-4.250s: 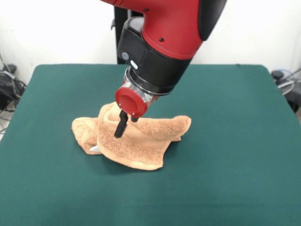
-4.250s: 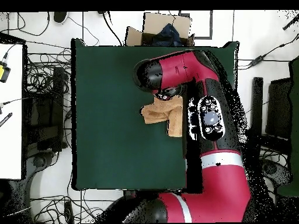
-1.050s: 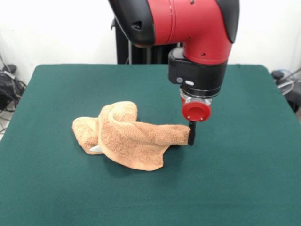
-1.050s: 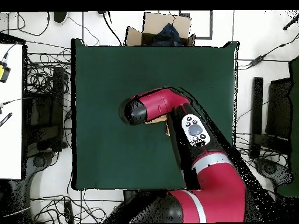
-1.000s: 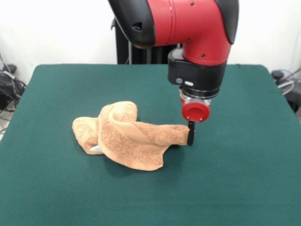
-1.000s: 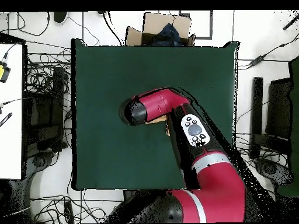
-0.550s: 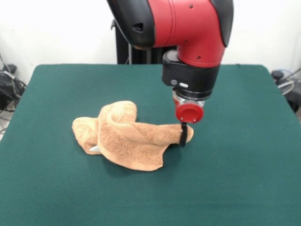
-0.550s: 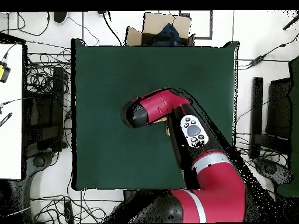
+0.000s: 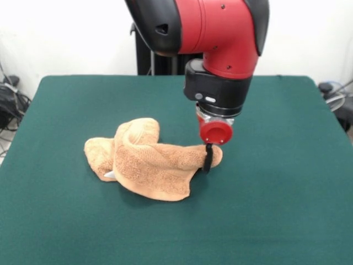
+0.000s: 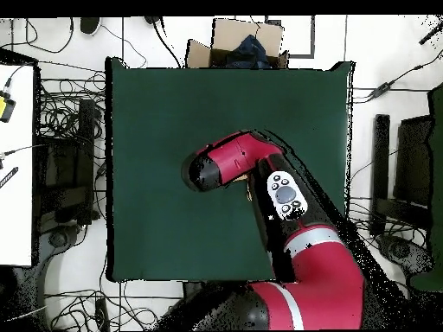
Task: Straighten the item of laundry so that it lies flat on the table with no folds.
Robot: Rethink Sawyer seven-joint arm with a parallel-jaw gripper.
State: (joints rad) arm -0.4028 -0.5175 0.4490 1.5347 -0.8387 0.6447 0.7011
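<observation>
- Front view: the tool [image 9: 207, 158] hangs straight down from the red disc of the wrist, its dark tips at the towel's [image 9: 149, 163] right-hand corner. The tips look pressed together on that corner; no gap shows between them, and the black finger shows in front of the cloth. I judge it a pinch grip on the corner, though the far finger is hidden by the cloth.
- Front view, why: a corner is the sensible hold for spreading. Pulled away from the heap, it should drag the folded layers out flat. The wrist stands vertical, so the pinch comes from above without pushing the heap.
- Front view, the towel: lies left of the middle of the counter [image 9: 276, 221], bunched, with a raised roll at the back and a flap doubled over the front. A small white tag peeks out at the lower left edge. Far from flat; the task looks barely begun.
- Front view, count: one arm, one tool, one towel, one counter.
- Overhead view: the arm [image 10: 285, 194] reaches from the bottom across the counter [image 10: 156, 104] and covers nearly all the towel; only a tan sliver [image 10: 248, 179] shows beside the wrist. The tool itself is hidden under the wrist.
- Overhead view, count: one cardboard box [image 10: 234, 43] beyond the counter's far edge, and many loose cables [image 10: 65, 104] on the floor at left.
</observation>
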